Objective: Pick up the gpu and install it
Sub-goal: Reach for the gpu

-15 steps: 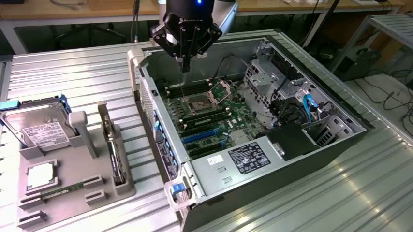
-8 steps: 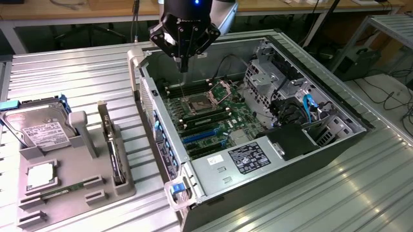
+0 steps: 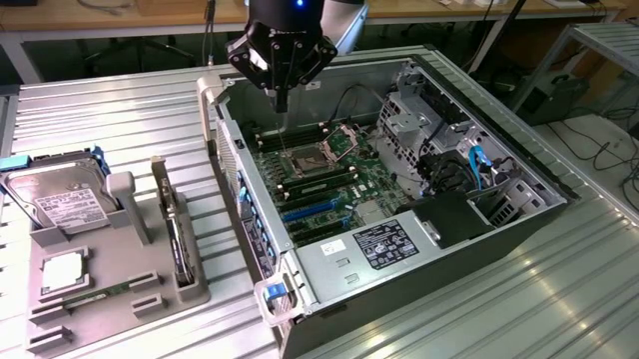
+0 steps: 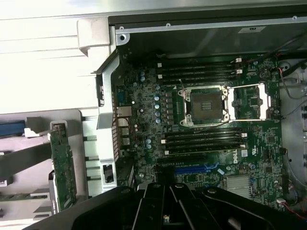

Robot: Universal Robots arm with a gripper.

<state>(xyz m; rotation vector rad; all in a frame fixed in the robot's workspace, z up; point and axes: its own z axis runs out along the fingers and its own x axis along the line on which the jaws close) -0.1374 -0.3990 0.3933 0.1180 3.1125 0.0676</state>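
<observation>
Thin green gpu, edge-up in grey holder

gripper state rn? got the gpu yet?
Gripper: shut, holding nothing, hovering over the motherboard in the open case. The gpu stands in the gray holder.

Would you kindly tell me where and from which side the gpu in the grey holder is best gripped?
Pinch the gpu across its flat faces at the middle of its upper long edge, coming straight down. It stands on edge in the grey holder, so that edge is free while the lower one sits in a slot.
</observation>
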